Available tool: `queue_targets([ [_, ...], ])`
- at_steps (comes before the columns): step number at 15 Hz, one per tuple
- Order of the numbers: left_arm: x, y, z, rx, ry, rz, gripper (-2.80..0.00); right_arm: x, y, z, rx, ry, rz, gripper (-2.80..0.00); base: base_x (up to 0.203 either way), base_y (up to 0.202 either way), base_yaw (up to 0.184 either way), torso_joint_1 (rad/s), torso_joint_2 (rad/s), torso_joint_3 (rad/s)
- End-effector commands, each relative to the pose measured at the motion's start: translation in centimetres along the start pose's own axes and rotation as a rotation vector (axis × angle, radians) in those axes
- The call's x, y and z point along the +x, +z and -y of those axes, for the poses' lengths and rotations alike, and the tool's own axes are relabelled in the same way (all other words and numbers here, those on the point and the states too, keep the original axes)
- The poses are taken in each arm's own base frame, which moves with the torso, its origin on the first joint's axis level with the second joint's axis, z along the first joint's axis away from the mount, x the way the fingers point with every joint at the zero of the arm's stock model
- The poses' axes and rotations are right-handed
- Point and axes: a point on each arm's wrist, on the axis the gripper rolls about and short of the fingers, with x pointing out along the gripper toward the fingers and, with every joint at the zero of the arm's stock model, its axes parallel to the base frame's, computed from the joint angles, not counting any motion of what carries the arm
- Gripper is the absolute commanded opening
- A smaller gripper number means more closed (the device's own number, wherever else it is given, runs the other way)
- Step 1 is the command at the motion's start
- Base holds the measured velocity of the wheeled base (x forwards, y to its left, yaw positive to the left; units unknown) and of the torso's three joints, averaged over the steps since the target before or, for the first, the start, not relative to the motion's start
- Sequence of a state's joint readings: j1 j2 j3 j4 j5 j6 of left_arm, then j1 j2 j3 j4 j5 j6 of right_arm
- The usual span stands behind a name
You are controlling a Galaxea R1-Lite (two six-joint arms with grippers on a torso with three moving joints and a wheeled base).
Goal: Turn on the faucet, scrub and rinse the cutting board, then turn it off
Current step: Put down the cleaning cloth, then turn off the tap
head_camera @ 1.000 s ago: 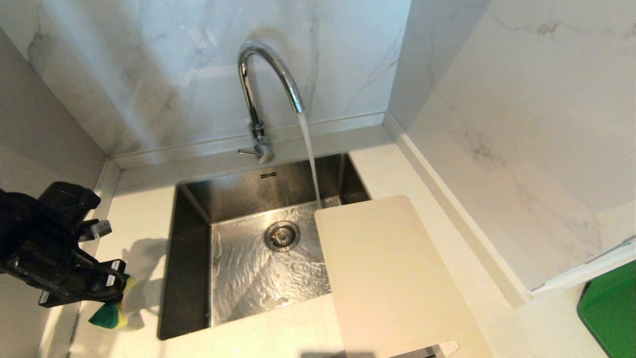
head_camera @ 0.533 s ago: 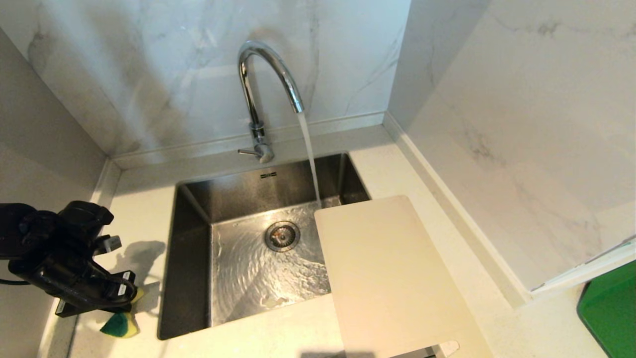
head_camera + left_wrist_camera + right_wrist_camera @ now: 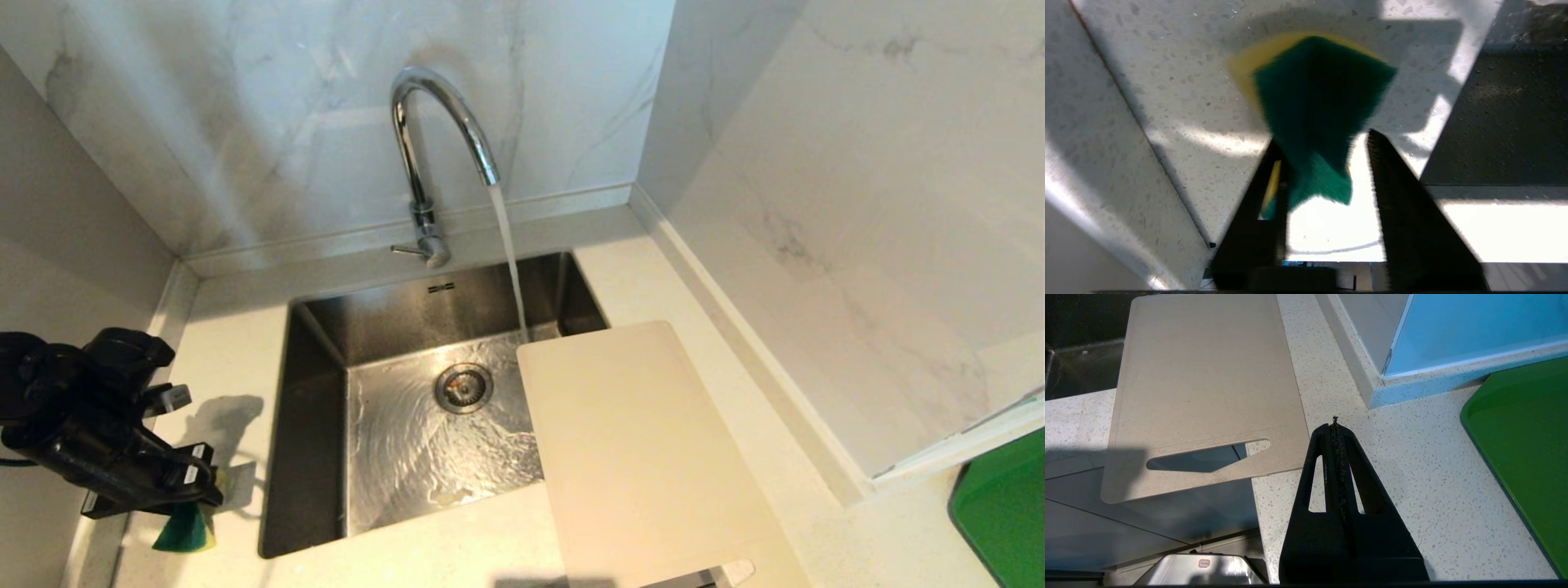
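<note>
The chrome faucet (image 3: 433,122) stands behind the sink and runs; its stream (image 3: 508,245) falls just past the far end of the cutting board (image 3: 645,457). This off-white board lies on the counter right of the sink, with its far corner over the basin and its handle cut-out (image 3: 1208,457) at the near end. My left gripper (image 3: 200,482) hangs over the counter left of the sink, open. A green and yellow sponge (image 3: 1318,94) sits loose between its fingers, against one of them and clear of the other. My right gripper (image 3: 1335,422) is shut and empty, near the board's handle end.
The steel sink (image 3: 314,408) holds rippling water around its drain (image 3: 463,386). A green tray (image 3: 1004,506) lies at the far right on the counter. Marble walls close in behind and on both sides. The faucet's thin lever (image 3: 404,249) points left.
My left gripper came down and a little right toward the counter, then its jaws opened off the sponge. The water keeps running; the board and right arm have not moved.
</note>
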State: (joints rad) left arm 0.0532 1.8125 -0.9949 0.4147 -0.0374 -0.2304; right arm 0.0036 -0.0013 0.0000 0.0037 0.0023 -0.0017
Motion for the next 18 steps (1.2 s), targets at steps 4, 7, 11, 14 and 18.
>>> queue_targets([
  [4, -2.6, -0.4, -0.2, -0.008, -0.017, 0.078, 0.0, 0.0, 0.0, 0.0, 0.0, 0.0, -0.002, -2.8, 0.0, 0.0, 0.0, 0.0, 0.0, 0.0],
  [7, -4.8, -1.0, -0.2, -0.005, -0.031, 0.135, 0.0, 0.0, 0.0, 0.0, 0.0, -0.001, -0.001, -2.8, 0.0, 0.0, 0.0, 0.0, 0.0, 0.0],
  [11, -9.2, -2.1, 0.9, 0.045, -0.098, 0.27, -2.8, 0.0, 0.0, 0.0, 0.002, -0.001, 0.001, -2.8, 0.0, 0.0, 0.0, 0.0, 0.0, 0.0],
  [14, -11.7, -2.8, 2.9, 0.085, -0.179, 0.344, -2.8, 0.0, 0.0, 0.0, 0.0, 0.001, 0.0, -2.8, 0.0, 0.0, 0.0, 0.0, 0.0, 0.0],
  [18, -14.2, -2.2, 5.4, 0.053, -0.3, 0.412, -2.8, 0.0, 0.0, 0.0, 0.0, 0.0, -0.002, -2.8, 0.0, 0.0, 0.0, 0.0, 0.0, 0.0],
])
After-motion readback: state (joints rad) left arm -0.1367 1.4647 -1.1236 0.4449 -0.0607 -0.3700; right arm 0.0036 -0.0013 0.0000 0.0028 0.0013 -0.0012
